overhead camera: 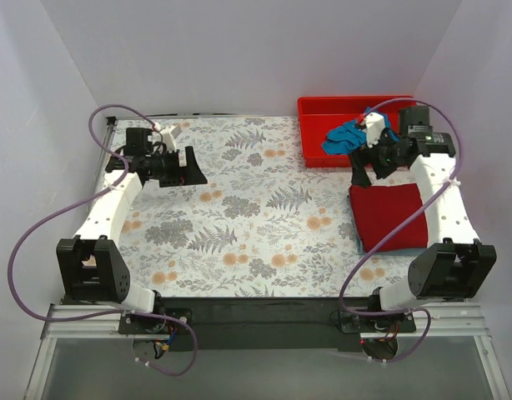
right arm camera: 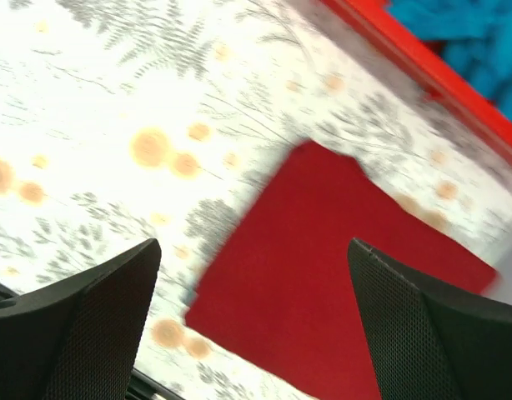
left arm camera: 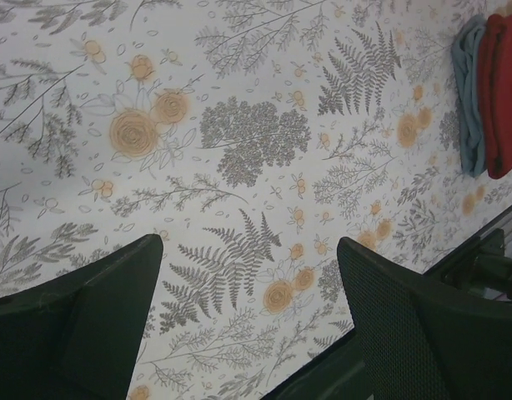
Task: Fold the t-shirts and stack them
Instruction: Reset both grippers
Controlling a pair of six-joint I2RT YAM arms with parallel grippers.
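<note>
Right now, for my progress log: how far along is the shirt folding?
Done: the dark red t-shirt lies folded on the grey-blue t-shirt. In hand: nothing; the left gripper and right gripper are open, empty. Left: the teal t-shirt, crumpled in the red bin.

Table (overhead camera: pixel 239 208), floral print. Far right corner: red bin (overhead camera: pixel 316 125). Just nearer: grey-blue shirt (left arm camera: pixel 469 108) lying on the table, with folded red shirt (overhead camera: pixel 394 217) on top.
</note>
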